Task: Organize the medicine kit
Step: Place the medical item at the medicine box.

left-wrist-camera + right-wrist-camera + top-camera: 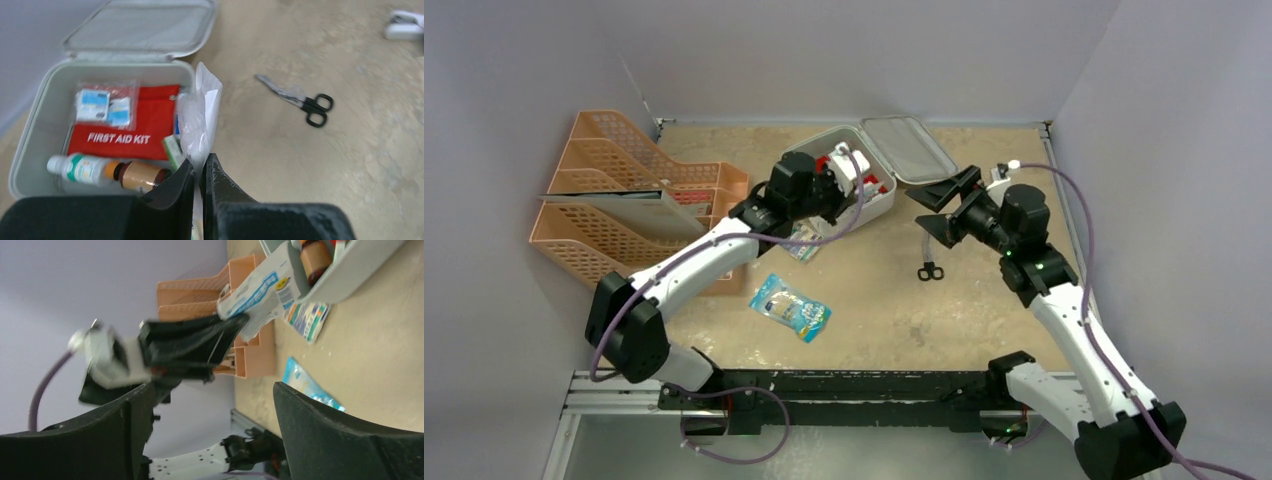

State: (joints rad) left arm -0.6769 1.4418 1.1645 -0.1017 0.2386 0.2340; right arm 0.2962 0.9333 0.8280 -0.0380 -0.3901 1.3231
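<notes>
Left pincer [200,162] tight on clear packet [201,111]

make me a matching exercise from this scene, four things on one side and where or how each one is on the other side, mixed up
Things
1. scissors
2. red pouch
3. left gripper
4. right gripper

Places or states
A. open, holding nothing
B. lying inside the open case
C. flat on the table, outside the case
D. shut on a white packet at the case's edge

Pairs: 1-C, 2-B, 3-D, 4-A
</notes>
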